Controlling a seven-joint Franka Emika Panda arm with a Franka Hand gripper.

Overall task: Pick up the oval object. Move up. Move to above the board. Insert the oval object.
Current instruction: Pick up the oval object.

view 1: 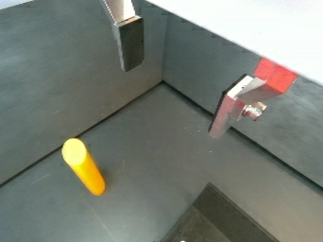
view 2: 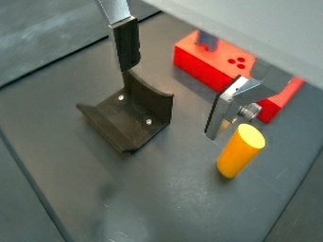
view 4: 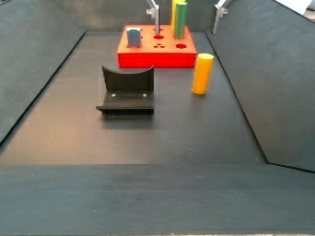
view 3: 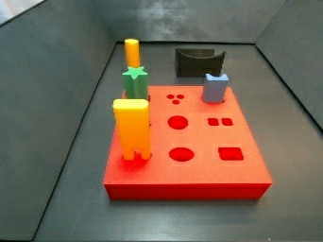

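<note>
The oval object point(view 4: 204, 74) is a slim yellow-to-orange peg standing upright on the dark floor, just off one end of the red board point(view 4: 157, 57). It also shows in both wrist views as the peg point(view 1: 83, 165) and peg point(view 2: 240, 151), and in a side view as the peg point(view 3: 131, 52) behind the board point(view 3: 190, 175). My gripper point(view 2: 177, 80) hangs open and empty above the floor, between the peg and the dark fixture. In a side view only its fingertips point(view 4: 154, 11) show, at the upper edge. Nothing is between the fingers point(view 1: 130, 43).
The dark fixture point(view 4: 127, 89) stands on the floor beside the peg, also seen as the fixture point(view 2: 127, 118). On the board stand a wide yellow-orange block point(view 3: 130, 128), a green star peg point(view 3: 134, 83) and a grey-blue piece point(view 3: 216, 88). Grey walls point(view 1: 190, 52) enclose the floor.
</note>
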